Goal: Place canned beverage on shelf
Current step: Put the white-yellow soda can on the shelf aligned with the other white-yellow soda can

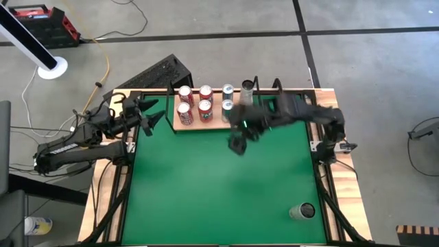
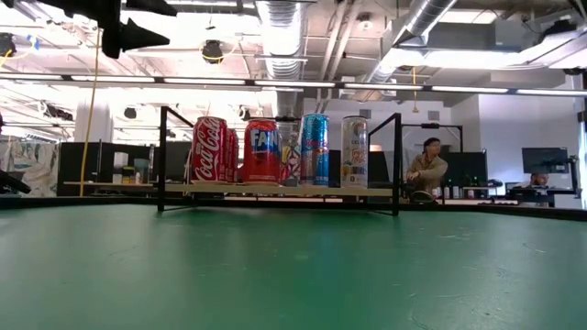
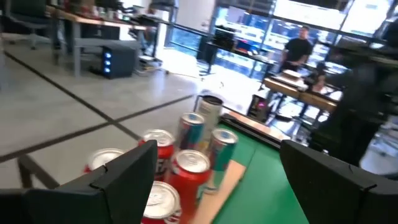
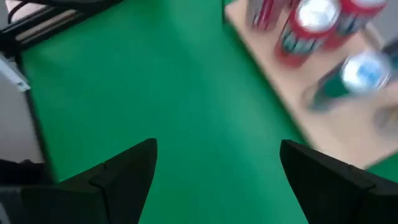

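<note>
High view
- Table: green mat (image 1: 219,185) inside a wooden border.
- Shelf: pale-wood shelf (image 1: 212,122) lies at the far edge of the mat, a little left of centre.
- Cans on shelf: four red cans (image 1: 194,103) in a square at the left end; two blue-and-silver cans (image 1: 227,99) just right of them; one silver can (image 1: 247,87) at the far right end.
- Loose can: a single can (image 1: 302,211) stands alone at the near right corner of the mat, well apart from the shelf.
- Left gripper: left gripper (image 1: 152,115) sits beside the shelf's left end, fingers spread, nothing between them.
- Right gripper: right gripper (image 1: 238,143) hangs over the mat just near of the shelf's right half, empty.

Low view
- Shelf: the board (image 2: 280,190) runs across the far part of the table, black wire frame (image 2: 397,163) at each end.
- Cans: upright in a row, red ones at left, blue and silver ones to the right.
- Gripper: one dark gripper (image 2: 128,29) hangs high at upper left, clear of the table.
- Room: a seated person (image 2: 426,170) behind the table at right.

Left wrist view
- Fingers: its two dark fingers (image 3: 124,177) stand wide apart with no can between.
- Beyond: red cans (image 3: 180,168) and taller cans (image 3: 211,124) on the board; people (image 3: 298,46) at desks farther off.

Right wrist view
- Fingers: two dark fingers (image 4: 127,168) spread wide over bare green mat, gripping nothing.
- Beyond: a corner of the shelf (image 4: 292,106) with red cans (image 4: 308,28) and a blue one (image 4: 348,78), blurred.
</note>
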Controlling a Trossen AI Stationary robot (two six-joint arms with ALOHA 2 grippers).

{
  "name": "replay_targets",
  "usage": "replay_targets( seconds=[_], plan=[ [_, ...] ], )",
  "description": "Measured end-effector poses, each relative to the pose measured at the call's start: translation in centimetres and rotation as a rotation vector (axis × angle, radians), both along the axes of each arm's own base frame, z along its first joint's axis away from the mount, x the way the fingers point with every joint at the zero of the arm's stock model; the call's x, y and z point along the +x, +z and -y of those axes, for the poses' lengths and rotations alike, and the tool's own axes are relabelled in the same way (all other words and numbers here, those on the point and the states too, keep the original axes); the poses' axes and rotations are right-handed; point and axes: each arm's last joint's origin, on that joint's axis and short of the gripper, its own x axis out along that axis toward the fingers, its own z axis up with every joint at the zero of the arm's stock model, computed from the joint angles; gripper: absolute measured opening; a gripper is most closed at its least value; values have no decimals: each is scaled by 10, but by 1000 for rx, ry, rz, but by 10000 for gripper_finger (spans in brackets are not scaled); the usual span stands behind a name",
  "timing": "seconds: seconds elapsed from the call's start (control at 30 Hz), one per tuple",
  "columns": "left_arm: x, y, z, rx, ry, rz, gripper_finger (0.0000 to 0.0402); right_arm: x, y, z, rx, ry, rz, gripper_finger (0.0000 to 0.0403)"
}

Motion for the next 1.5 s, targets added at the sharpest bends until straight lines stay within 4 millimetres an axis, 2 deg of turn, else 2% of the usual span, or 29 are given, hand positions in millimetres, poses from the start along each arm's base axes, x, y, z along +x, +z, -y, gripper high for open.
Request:
replay_targets(
  seconds=[0.17, 0.37, 0.5, 0.6, 0.83, 1.13, 1.37, 1.5],
  plan=[
    [0, 0, 0, 4, 16, -5, 322, -20, -3, -64, 74, -147, -26, 362],
    [0, 0, 0, 9, 16, -10, 322, -40, -11, -132, 224, -332, -1, 356],
    [0, 0, -1, -10, 27, 1, 322, -50, -18, -163, 290, -389, 4, 353],
    [1, -1, -1, -8, 22, -7, 322, -55, -26, -185, 285, -358, -13, 351],
    [2, -3, 0, -22, -44, -19, 322, -74, -28, -212, 329, -250, -91, 339],
    [3, 2, 8, -103, -296, 77, 322, -115, -18, -240, 293, -1, -110, 313],
    [-11, 9, 13, -156, -349, 187, 322, -135, -6, -239, 180, 235, -72, 296],
    [-18, 11, 15, -180, -335, 236, 322, -147, -10, -227, 75, 361, -106, 291]
  ],
)
